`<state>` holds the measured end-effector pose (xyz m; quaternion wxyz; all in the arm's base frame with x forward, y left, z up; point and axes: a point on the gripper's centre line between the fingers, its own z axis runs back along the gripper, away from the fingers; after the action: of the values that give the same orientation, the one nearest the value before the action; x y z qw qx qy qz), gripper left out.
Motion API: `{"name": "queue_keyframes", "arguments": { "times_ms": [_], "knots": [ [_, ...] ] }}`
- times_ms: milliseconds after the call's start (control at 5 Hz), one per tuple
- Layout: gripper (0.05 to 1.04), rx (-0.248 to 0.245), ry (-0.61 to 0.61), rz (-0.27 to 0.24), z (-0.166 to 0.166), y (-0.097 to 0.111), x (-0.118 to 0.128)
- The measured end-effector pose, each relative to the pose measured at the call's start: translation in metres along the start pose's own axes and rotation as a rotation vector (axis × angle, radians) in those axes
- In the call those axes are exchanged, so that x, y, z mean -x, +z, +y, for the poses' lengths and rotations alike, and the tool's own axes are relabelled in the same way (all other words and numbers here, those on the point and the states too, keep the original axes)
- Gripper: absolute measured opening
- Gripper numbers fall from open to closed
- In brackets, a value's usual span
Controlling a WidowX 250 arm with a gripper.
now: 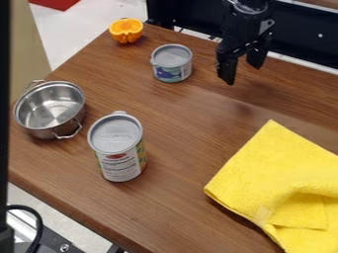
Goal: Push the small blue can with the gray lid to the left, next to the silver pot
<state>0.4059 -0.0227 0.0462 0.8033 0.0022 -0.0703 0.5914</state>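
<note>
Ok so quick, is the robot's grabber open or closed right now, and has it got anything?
Gripper: open, its fingers apart, holding nothing, over the wooden table.

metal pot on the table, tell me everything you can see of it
The metal pot is round, open on top and silvery, like polished steel, with a rolled rim and a shiny inside that looks empty. Two thin loop handles stick out on opposite sides, one toward the tall can. It stands upright near the left edge of the wooden table, resting on the tabletop, apart from the can and the gripper.
</note>
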Motion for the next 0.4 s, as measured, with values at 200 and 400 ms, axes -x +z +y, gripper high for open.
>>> {"name": "queue_keyframes", "arguments": {
  "times_ms": [200,400],
  "knots": [
    [0.997,-0.010,0.244,0.016,-0.010,-0.006,-0.013],
    [0.997,-0.012,0.501,0.039,-0.010,-0.008,-0.033]
  ]
}}
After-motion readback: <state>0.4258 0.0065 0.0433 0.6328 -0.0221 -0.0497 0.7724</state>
